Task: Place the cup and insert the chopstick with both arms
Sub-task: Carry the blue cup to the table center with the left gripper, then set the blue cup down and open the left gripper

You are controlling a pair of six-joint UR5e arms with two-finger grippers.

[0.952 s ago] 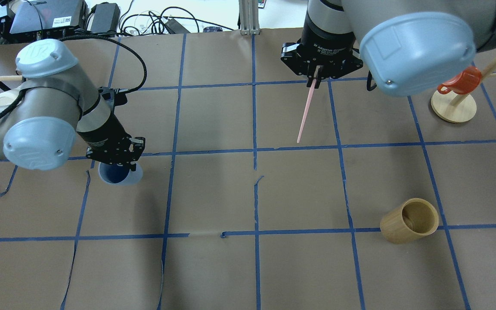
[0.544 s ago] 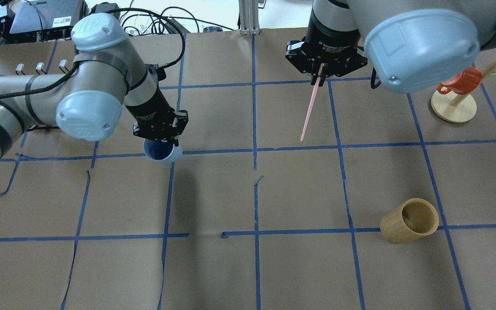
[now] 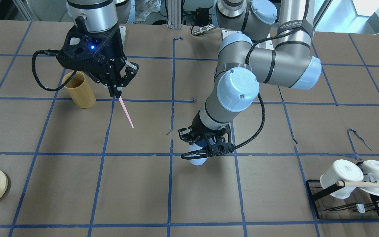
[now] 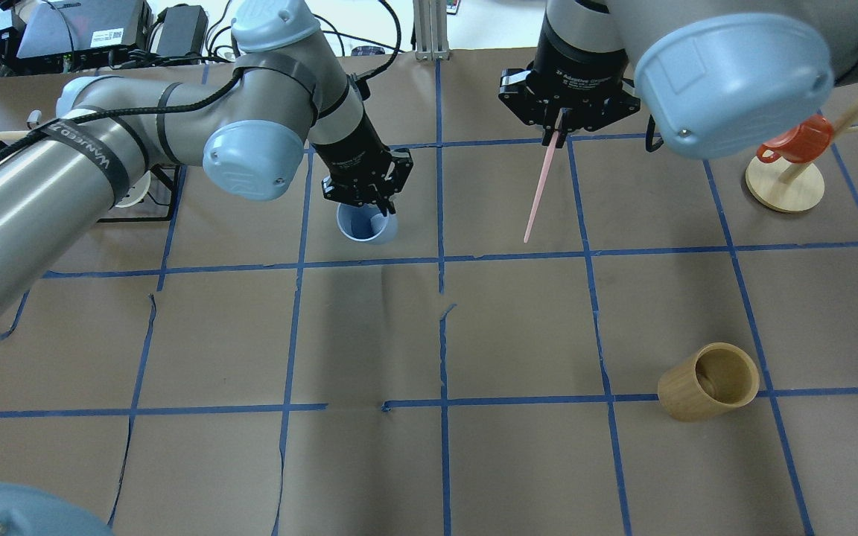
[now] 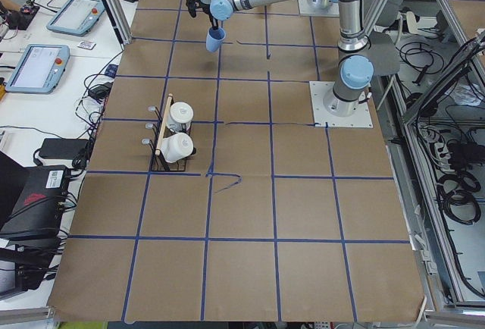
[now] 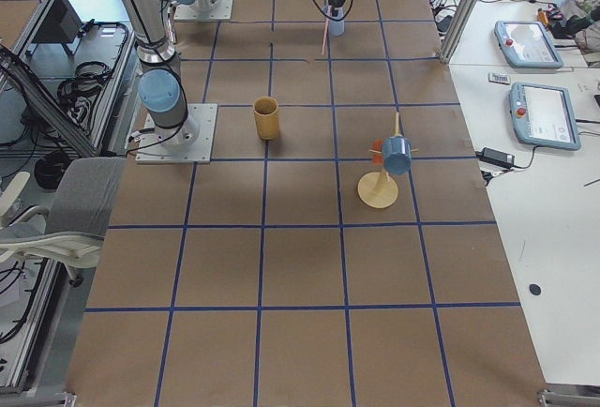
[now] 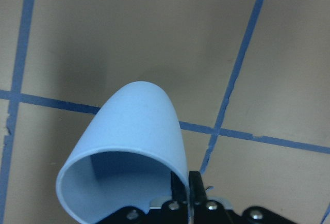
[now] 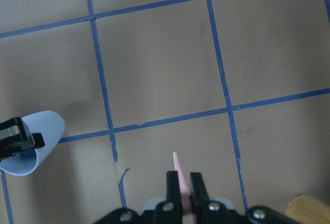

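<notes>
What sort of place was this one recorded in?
Most likely a robotics lab: a paper-covered table taped into a blue grid, teach pendants on the side bench, and cable bundles alongside.

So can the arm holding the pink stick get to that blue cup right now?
Probably yes: only bare table lies between the chopstick in the right claw and the blue cup. But the left claw grips the cup's rim, partly crowding its mouth.
</notes>
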